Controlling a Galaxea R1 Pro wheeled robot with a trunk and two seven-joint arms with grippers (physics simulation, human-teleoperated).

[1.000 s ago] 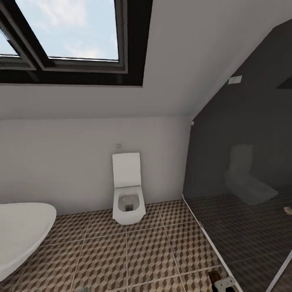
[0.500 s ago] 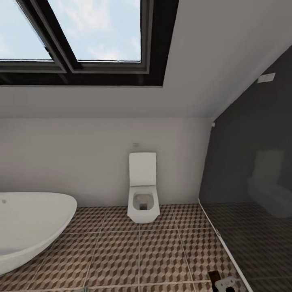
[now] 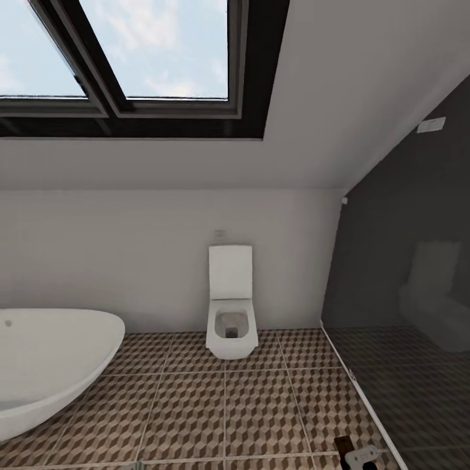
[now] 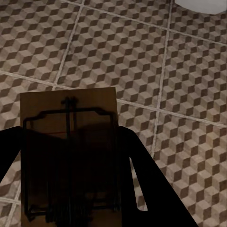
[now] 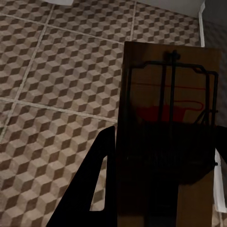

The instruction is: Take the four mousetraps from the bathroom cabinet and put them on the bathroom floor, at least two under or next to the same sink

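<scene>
The view has panned slightly since a moment ago, toilet now near centre; each end effector grasps a mousetrap, left and right, above the floor, so keep turning to find the sink before lowering them.

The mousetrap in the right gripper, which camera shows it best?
The right wrist view: the mousetrap sits large between the dark fingers, wire and red mark clear. The head view catches just a brown corner at its bottom edge. The left wrist view shows a different mousetrap.
</scene>
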